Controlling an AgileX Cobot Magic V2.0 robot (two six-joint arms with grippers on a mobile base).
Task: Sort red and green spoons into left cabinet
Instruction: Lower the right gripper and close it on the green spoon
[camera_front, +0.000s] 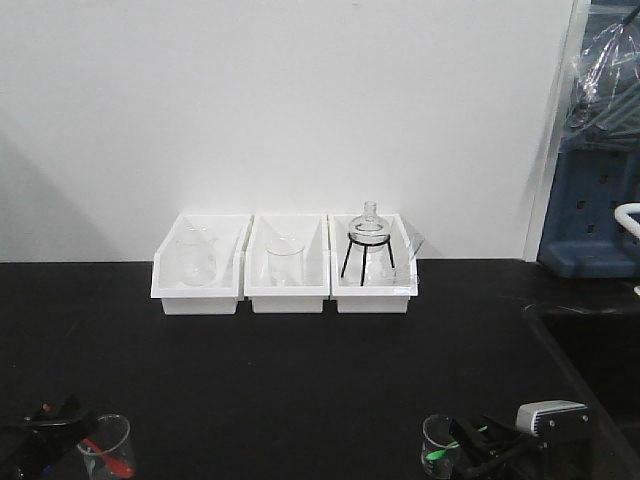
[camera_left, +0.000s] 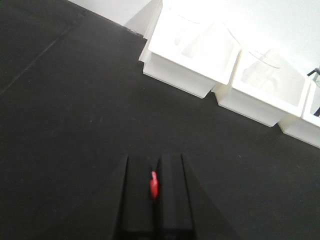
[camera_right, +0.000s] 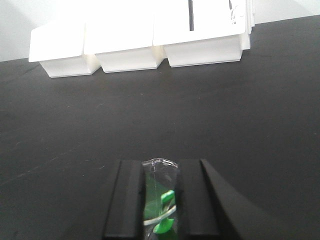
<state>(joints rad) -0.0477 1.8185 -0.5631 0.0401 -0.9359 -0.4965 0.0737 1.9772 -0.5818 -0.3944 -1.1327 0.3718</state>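
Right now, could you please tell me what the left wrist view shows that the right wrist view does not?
Only the left wrist view shows the red spoon pinched between the left fingers. Only the right wrist view shows the green spoon in a clear beaker, framed by the right fingers. Both show the white bins on the black table.

The left arm is reaching in low at the near left corner. The left gripper (camera_front: 48, 428) is pinching its jaws almost together on a red spoon (camera_left: 153, 185), with only a sliver of gap showing. The right arm is reaching in low at the near right. The right gripper (camera_front: 478, 440) is holding its jaws partly apart, flanking a clear beaker (camera_right: 159, 172) with a green spoon (camera_right: 165, 197) inside. Whether they are squeezing it is unclear.
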